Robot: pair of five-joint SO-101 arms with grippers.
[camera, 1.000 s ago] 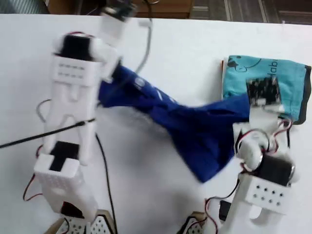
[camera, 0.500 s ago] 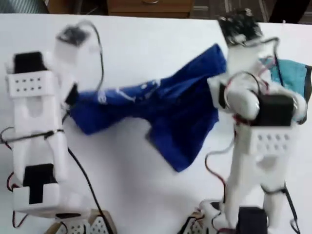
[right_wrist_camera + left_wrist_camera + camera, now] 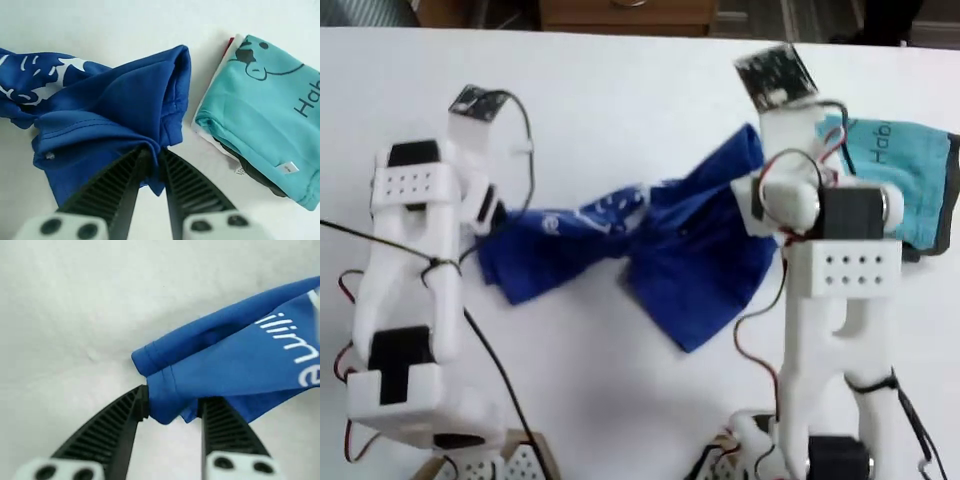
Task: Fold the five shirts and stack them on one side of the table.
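Note:
A blue shirt (image 3: 690, 250) with white print lies stretched and crumpled across the middle of the white table (image 3: 620, 110). My left gripper (image 3: 490, 212) is at its left end. In the left wrist view the left gripper (image 3: 172, 410) has the bunched hem of the blue shirt (image 3: 240, 360) between its fingers. My right gripper (image 3: 757, 192) is at the shirt's far right corner. In the right wrist view the right gripper (image 3: 152, 152) is shut, pinching a fold of the blue shirt (image 3: 110, 115).
A folded teal shirt (image 3: 910, 170) tops a small stack at the table's right edge, just right of the right arm. In the right wrist view the teal shirt (image 3: 265, 105) lies over a dark garment (image 3: 255, 172). Cables trail near both arm bases.
The left gripper has carried its end of the shirt leftward. The right gripper has moved away from the front, toward the table's far side. The shirt now lies spread about as wide as before.

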